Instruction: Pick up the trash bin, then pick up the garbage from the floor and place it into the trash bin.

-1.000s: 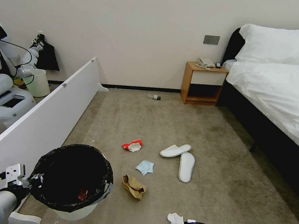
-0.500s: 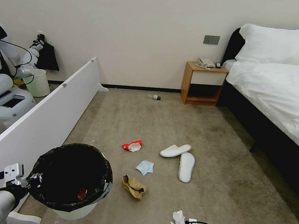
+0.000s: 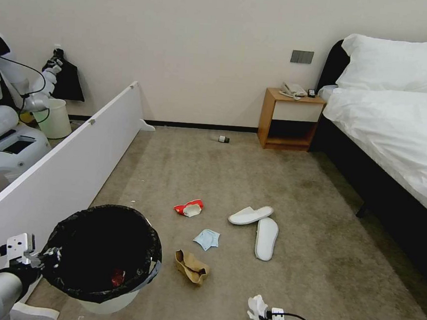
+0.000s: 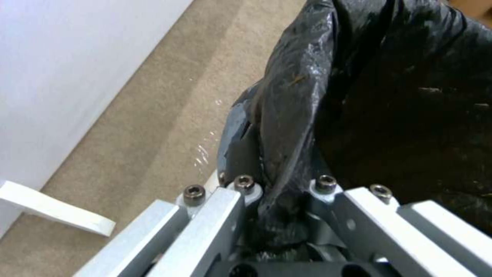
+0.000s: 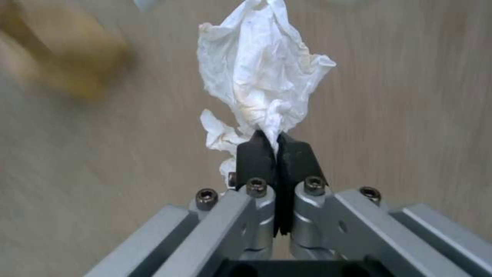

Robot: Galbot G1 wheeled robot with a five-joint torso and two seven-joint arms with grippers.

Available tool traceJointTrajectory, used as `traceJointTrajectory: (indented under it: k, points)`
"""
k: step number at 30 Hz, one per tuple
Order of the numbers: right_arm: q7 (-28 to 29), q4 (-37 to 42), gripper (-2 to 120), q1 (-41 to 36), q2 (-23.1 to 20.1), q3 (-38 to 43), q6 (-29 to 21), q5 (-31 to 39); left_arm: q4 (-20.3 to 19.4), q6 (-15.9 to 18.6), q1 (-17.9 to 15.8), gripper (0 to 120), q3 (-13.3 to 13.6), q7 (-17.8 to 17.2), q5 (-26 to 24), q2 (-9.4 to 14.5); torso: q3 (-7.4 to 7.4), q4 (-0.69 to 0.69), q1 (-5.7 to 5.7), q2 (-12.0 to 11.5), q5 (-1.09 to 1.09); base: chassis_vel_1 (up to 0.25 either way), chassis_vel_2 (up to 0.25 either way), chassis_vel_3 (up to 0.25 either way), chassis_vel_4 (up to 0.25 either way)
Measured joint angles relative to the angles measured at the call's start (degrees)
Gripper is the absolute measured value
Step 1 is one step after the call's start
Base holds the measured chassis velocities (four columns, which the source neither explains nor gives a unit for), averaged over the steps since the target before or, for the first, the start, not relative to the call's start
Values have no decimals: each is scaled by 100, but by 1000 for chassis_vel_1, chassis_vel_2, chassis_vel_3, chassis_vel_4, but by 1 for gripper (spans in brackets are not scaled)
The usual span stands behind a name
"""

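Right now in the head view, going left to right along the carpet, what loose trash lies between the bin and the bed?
Red-and-white packet → brown cardboard scrap → light-blue face mask → two white slippers.

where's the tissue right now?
The tissue is pinched in the right gripper, low in the head view on the robot's right, with the cardboard scrap nearest and the trash bin further left.

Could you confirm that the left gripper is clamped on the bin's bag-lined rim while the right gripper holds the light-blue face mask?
Not quite: the right gripper is shut on the crumpled white tissue, as the right wrist view shows. The face mask lies on the carpet. The left gripper is indeed clamped on the trash bin rim.
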Motion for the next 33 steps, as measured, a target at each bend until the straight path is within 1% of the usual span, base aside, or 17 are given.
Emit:
traceJointTrajectory:
  k: [1,4,5,7,8,9,10,12,13,16,17,19,20,22,23,26,33]
  points:
    - [0,0,0,0,0,0,0,0,0,0,0,4,0,0,0,0,0,0,0,0,0,0,0,0,0]
    - [-593,626,0,118,-495,-66,565,-140,-39,0,0,4,63,-27,8,31,0,0,0,0,0,0,0,0,0]
    - [-593,626,0,118,-495,-66,565,-140,-39,0,0,4,63,-27,8,31,0,0,0,0,0,0,0,0,0]
    - [-992,987,0,503,-876,-318,929,4,-60,0,17,4,135,-40,70,58,0,-1,0,0,-1,0,0,0,0]
    - [-992,987,0,503,-876,-318,929,4,-60,0,17,4,135,-40,70,58,0,-1,0,0,-1,0,0,0,0]
    - [-1204,1112,0,859,-997,-515,1083,104,-69,0,32,4,172,-47,113,66,0,0,0,0,0,0,0,0,0]
    - [-1204,1112,0,859,-997,-515,1083,104,-69,0,32,4,172,-47,113,66,0,0,0,0,0,0,0,0,0]
    - [-1441,1262,0,1776,-1112,-1095,1245,536,-85,0,56,4,227,-59,169,82,0,4,0,0,-2,0,0,0,0]
    - [-1441,1262,0,1776,-1112,-1095,1245,536,-85,0,56,4,227,-59,169,82,0,4,0,0,-2,0,0,0,0]
    - [-1525,1224,0,3174,-899,-2137,1289,1163,-96,0,42,4,244,-75,198,105,0,0,0,0,-2,0,0,0,0]
    - [-1525,1224,0,3174,-899,-2137,1289,1163,-96,0,42,4,244,-75,198,105,0,0,0,0,-2,0,0,0,0]
    - [-1522,1032,0,4339,-389,-2966,1291,1580,-93,0,30,4,278,-79,279,120,0,4,0,0,-3,0,0,0,0]
    - [-1522,1032,0,4339,-389,-2966,1291,1580,-93,0,30,4,278,-79,279,120,0,4,0,0,-3,0,0,0,0]
    - [-1484,843,0,4935,41,-3508,1258,1896,-92,0,23,4,311,-80,327,104,0,6,1,0,-3,0,0,0,0]
    - [-1484,843,0,4935,41,-3508,1258,1896,-92,0,23,4,311,-80,327,104,0,6,1,0,-3,0,0,0,0]
    - [-1340,664,0,5393,403,-4036,1128,2277,-98,0,18,4,321,-76,364,67,0,0,0,0,-3,0,0,0,0]
    - [-970,644,0,5537,527,-4506,870,2645,-105,0,31,4,233,-53,394,48,0,0,0,0,-2,0,0,0,0]
